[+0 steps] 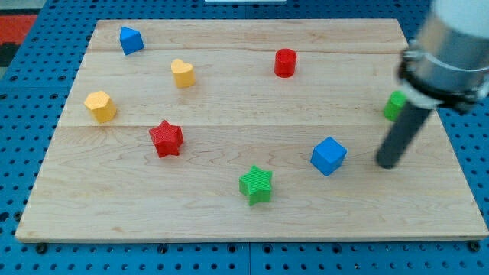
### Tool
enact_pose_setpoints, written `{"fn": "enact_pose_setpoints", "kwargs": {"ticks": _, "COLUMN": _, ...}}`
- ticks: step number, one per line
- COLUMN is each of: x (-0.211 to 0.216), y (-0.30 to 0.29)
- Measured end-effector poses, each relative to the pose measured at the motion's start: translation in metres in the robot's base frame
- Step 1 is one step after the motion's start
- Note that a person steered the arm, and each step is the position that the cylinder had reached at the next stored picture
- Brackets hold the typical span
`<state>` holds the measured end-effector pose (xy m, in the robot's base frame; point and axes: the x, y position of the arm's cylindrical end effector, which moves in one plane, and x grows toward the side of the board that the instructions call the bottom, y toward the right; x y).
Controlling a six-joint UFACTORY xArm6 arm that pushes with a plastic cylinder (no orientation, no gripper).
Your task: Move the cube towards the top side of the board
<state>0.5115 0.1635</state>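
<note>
Nearest the view's bottom: green star (pixel 256 185), lying flat on the wooden bench (pixel 229 221), close to its lower edge. Up and to the view's right of it, blue cube (pixel 328 156), in the lower right part of the bench, well apart from the top edge and turned a little so 1 corner faces the view's bottom.

To the cube's right, near but not touching, my tip (pixel 387 163), moving low over the bench with a bare strip of wood between the 2. End effector only a straight dark rod slanting up toward the view's top right into a blurred grey and black arm body: nothing to open or close, nothing held.

Behind the rod, near the bench's right edge, green block (pixel 394 105), partly hidden, shape unclear.

Left of centre, red star (pixel 166 138). Further left, yellow block (pixel 100 105), roughly hexagonal. Above the red star, yellow heart (pixel 182 72). In the top left corner, second blue block (pixel 131 40), shape hard to make out. Right of centre near the top, red cylinder (pixel 285 63), upright.

Around the bench, blue pegboard (pixel 30 256).
</note>
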Motion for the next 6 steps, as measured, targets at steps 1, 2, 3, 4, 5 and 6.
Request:
{"fn": "enact_pose_setpoints", "kwargs": {"ticks": 1, "x": -0.025, "y": -0.095}}
{"fn": "enact_pose_setpoints", "kwargs": {"ticks": 2, "x": -0.014, "y": -0.120}}
{"fn": "enact_pose_setpoints", "kwargs": {"ticks": 3, "x": 0.016, "y": -0.098}}
{"fn": "enact_pose_setpoints", "kwargs": {"ticks": 4, "x": 0.000, "y": -0.166}}
{"fn": "enact_pose_setpoints", "kwargs": {"ticks": 5, "x": -0.029, "y": -0.188}}
{"fn": "enact_pose_setpoints", "kwargs": {"ticks": 6, "x": -0.091, "y": -0.198}}
